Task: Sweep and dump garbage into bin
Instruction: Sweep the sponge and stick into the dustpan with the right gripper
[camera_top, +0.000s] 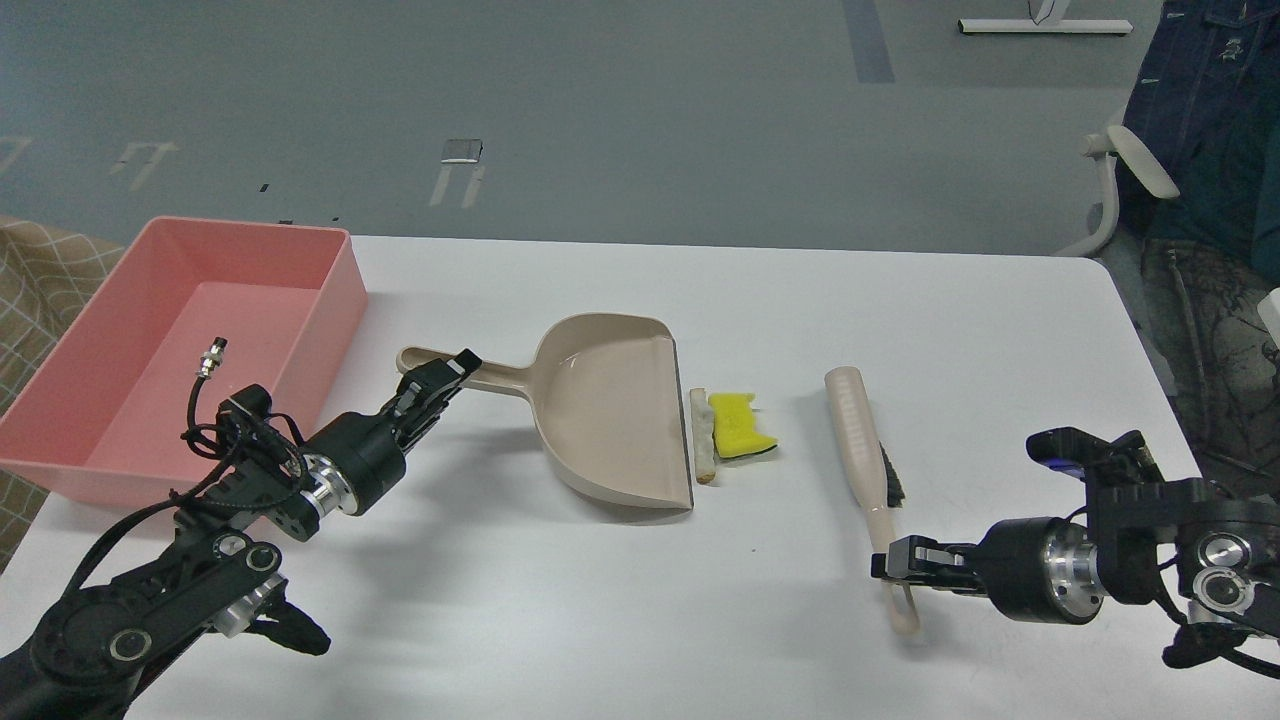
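Observation:
The yellow sponge piece (738, 424) and the off-white bread wedge (703, 435) lie side by side on the white table (640, 620), touching the open lip of the beige dustpan (612, 412). My left gripper (440, 377) is shut on the dustpan's handle (470, 371). My right gripper (898, 566) is shut on the thin handle end of the beige hand brush (862, 450), which lies just right of the sponge with its dark bristles facing right. The pink bin (190, 345) stands at the table's left edge and looks empty.
A person in dark clothing sits in an office chair beyond the table's right edge. A beige patterned cloth (40, 270) shows behind the bin. Grey floor lies past the table's far edge.

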